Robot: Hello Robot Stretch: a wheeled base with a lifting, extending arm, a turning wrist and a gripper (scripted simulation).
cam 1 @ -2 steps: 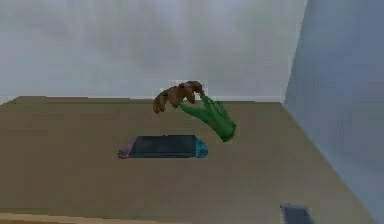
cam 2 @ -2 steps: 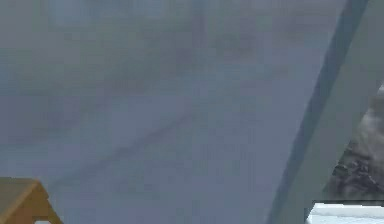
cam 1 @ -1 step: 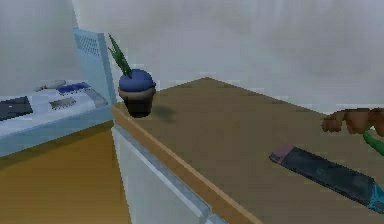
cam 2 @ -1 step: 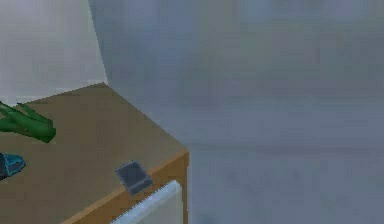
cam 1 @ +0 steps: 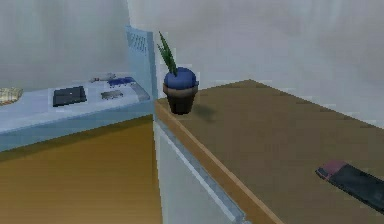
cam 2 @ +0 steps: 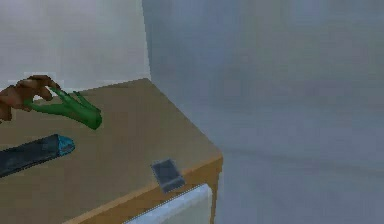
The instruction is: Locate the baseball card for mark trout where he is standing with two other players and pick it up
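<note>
— Where is the card we look for?
— On the brown desk (cam 2: 130,130) one small grey-blue card (cam 2: 168,175) lies flat, just beside the near edge. Whether it is the baseball card, I cannot tell; it is too small.
— What else is on that desk?
— A green thing (cam 2: 78,110) at the arm side view's left, and near it a long dark thing (cam 2: 30,157) with a blue end. In the forward view a potted plant (cam 1: 180,88) stands on the corner, and a dark flat thing (cam 1: 352,180) lies at the right.
— And to the left?
— A pale blue desk (cam 1: 40,118) with several small flat things (cam 1: 68,96), too small to name.
— The jaws?
— How they stand, I cannot tell.
</note>
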